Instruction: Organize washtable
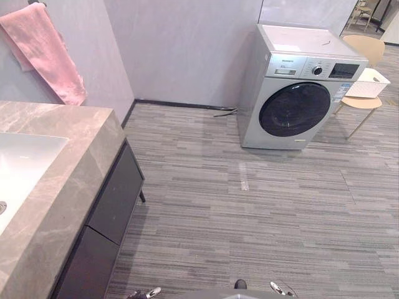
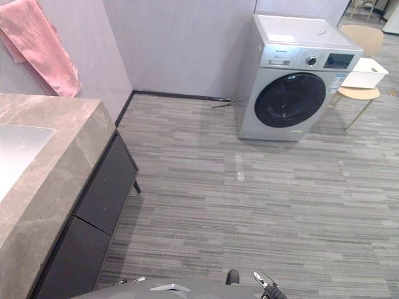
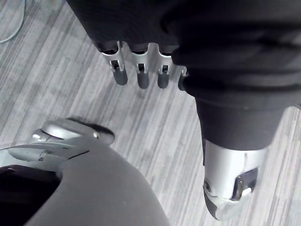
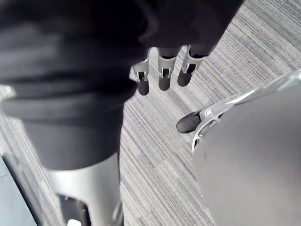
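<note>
A: Where's the washtable?
B: At the far left of the head views. The washtable (image 1: 68, 180) has a brown-veined marble top with a white sink basin (image 1: 25, 162) set into it and dark drawer fronts (image 1: 115, 199) below. On the wall above its back end hangs a pink towel (image 1: 47, 53).
A: Hands?
B: On the left hand (image 3: 142, 77) the fingers are straight and point down over the grey striped floor (image 1: 249, 224). The thumb (image 3: 230, 183) stands apart, nothing held. The right hand (image 4: 164, 77) reads the same — fingers straight and relaxed, nothing in it, floor showing past them.
A: What else is around?
B: A silver front-load washing machine (image 1: 296, 93) stands against the back wall, its round dark door closed. Just to its right is a beige chair (image 1: 365, 47) with a white basket (image 1: 369, 84) on the seat. A short pale tape strip (image 1: 244, 177) lies on the floor in front of the washer. A grey hose or cable (image 1: 224, 113) lies at the wall by the washer's left foot — can't tell which.
A: Any labels?
B: The washer panel has a dial and a dark display, and there's a sticker beside the door. The print is too small to read.
</note>
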